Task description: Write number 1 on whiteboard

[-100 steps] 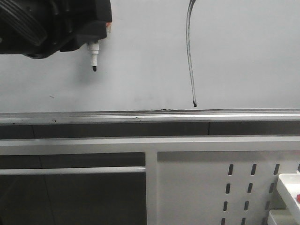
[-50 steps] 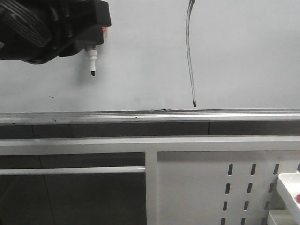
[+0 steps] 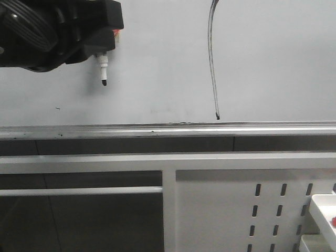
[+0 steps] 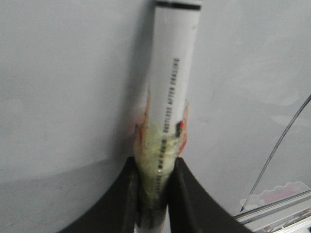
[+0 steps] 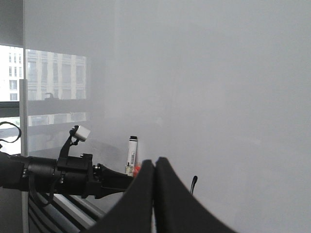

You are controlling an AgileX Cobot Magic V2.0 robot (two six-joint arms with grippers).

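Observation:
The whiteboard (image 3: 273, 63) fills the upper front view. The number 1 (image 3: 211, 63) is a long, thin, slightly curved black stroke ending in a small dot just above the rail. It also shows in the left wrist view (image 4: 277, 150) and the right wrist view (image 5: 194, 183). My left gripper (image 3: 107, 46) is at the upper left, shut on a white marker pen (image 4: 172, 73). The pen's black tip (image 3: 104, 82) points down, well left of the stroke. I cannot tell whether the tip touches the board. My right gripper (image 5: 155, 162) is shut and empty, out of the front view.
A silver rail (image 3: 168, 129) runs along the board's lower edge. Below it are a white metal panel with slotted holes (image 3: 220, 210) and a white container (image 3: 323, 210) at the lower right. The left arm (image 5: 63, 174) shows in the right wrist view.
The left gripper with the marker shifted slightly down one second ago and has held still since. The stroke is unchanged.

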